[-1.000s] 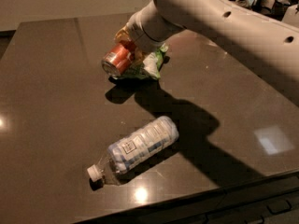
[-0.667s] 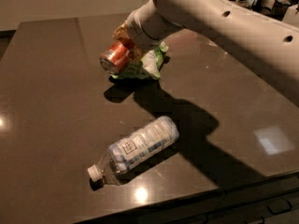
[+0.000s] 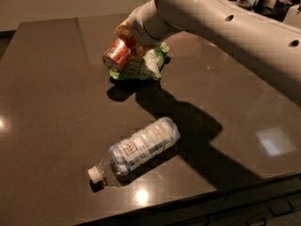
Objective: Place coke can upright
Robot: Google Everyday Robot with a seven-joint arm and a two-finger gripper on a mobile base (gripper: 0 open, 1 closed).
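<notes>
The red coke can (image 3: 118, 54) is held tilted, its silver end facing down-left, a little above the dark table (image 3: 51, 102). My gripper (image 3: 126, 40) is shut on the can at the end of the big white arm (image 3: 216, 27) that reaches in from the upper right. The can hangs just in front of the green and white snack bag (image 3: 143, 67), which lies on the table behind and under it.
A clear plastic water bottle (image 3: 136, 149) with a white cap lies on its side near the table's front edge. The arm's shadow falls across the table's middle. Cluttered items stand beyond the table at the upper right.
The gripper with the can has shifted slightly up; the can's tilt looks about the same. The bottle and bag have not moved.
</notes>
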